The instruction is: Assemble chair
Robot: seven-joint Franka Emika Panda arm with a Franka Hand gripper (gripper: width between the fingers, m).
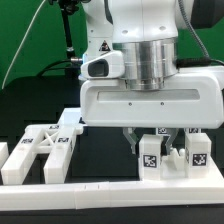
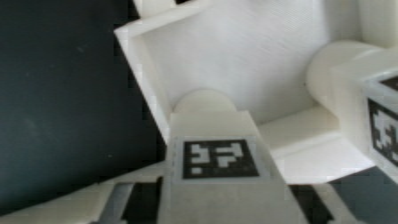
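Parts of the chair lie along the lower edge of the exterior view. The cross-braced frame (image 1: 40,152) is flat at the lower left and two tagged blocks (image 1: 150,155) stand at the lower right. All of them sit just behind the long border rail (image 1: 100,192) on the black table (image 1: 30,100). Lined up against the rail like this, the pieces seem to be staged where the arm can reach them squarely.

The gripper (image 1: 138,136) hangs low, right of the middle of that view, directly over the tagged blocks. The fingers and the blocks show beneath its wide body. I judge this low pose to be work on one piece rather than travel across the table.

The wrist view shows what is beneath the body. A round-ended leg bar (image 2: 217,150) with a tag, likely one of those blocks, runs straight out from between the jaws. It crosses a flat slab (image 2: 196,60), and a rounded piece (image 2: 347,70) with its own tag is close beside it. Grey ribbed pads (image 2: 128,198) stand close on either side of the bar, so the jaws are nearly closed around it. I cannot tell whether they actually press on it. Only the exterior view shows the frame.
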